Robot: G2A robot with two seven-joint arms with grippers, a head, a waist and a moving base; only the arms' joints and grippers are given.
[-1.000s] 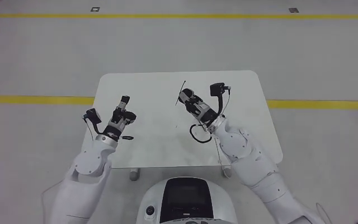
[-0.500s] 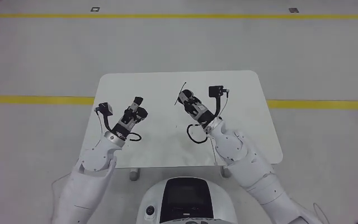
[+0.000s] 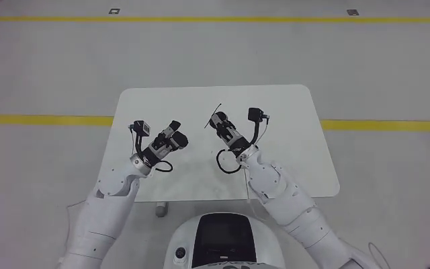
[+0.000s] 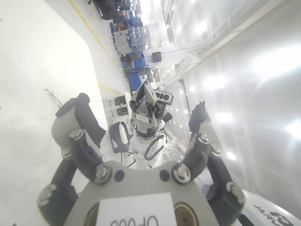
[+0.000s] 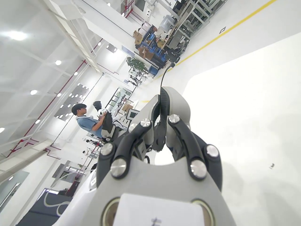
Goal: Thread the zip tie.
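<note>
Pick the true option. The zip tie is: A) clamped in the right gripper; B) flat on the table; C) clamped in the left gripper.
A: the zip tie sticks out of the shut right gripper, while the left gripper is open and empty.

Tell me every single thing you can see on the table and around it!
zip tie: one, black, held up over the table, its thin end poking out past the fingertips that pinch it
table: one, white, rounded corners, in the middle of the floor
floor lines: two, yellow, one beyond the table and one running under it
floor markers: two, small dark squares, by the far yellow line
left gripper: one, black and grey, open and empty, above the table, pointing toward the other gripper
right gripper: one, black and grey, shut on the zip tie, above the table's middle
</note>
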